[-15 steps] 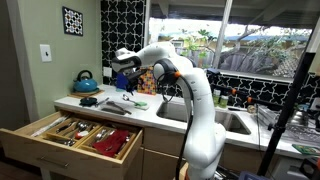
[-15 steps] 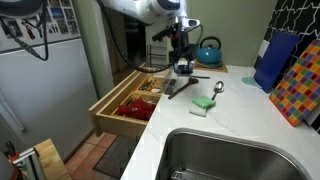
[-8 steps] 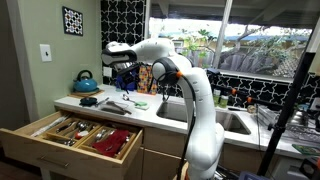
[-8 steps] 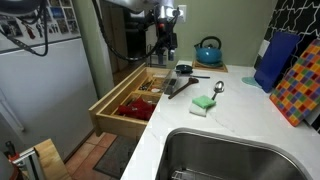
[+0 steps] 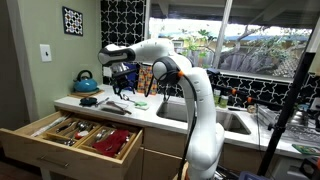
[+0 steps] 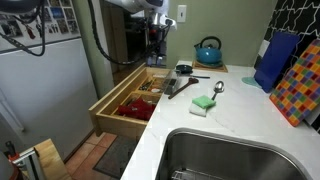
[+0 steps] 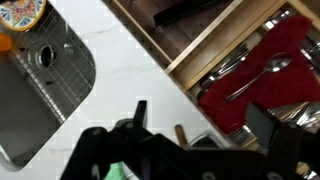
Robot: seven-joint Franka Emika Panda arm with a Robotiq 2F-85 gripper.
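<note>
My gripper (image 5: pixel 121 77) hangs over the left end of the white counter, above the open wooden drawer (image 5: pixel 58 154). It also shows in an exterior view (image 6: pixel 155 47), above the drawer's far end (image 6: pixel 118 121). In the wrist view the fingers (image 7: pixel 200 128) stand wide apart, and I cannot tell that they hold anything. Below them lie the drawer's compartments (image 7: pixel 210 60) with cutlery on a red liner (image 7: pixel 275 48). A wooden handle tip and a silver rim show between the fingers. A brown spatula (image 6: pixel 180 88), a spoon (image 6: pixel 218 88) and a green sponge (image 6: pixel 203 103) lie on the counter.
A blue kettle (image 5: pixel 85 82) (image 6: pixel 208 52) stands at the back of the counter. A steel sink (image 5: pixel 226 122) (image 6: pixel 230 155) (image 7: pixel 40 90) is set into the counter. A blue board (image 6: pixel 274 60) and a chequered board (image 6: pixel 300 88) lean on the wall. The drawer juts into the room.
The gripper has moved sideways, away from the sink, to above the open drawer. The utensils lie as before.
</note>
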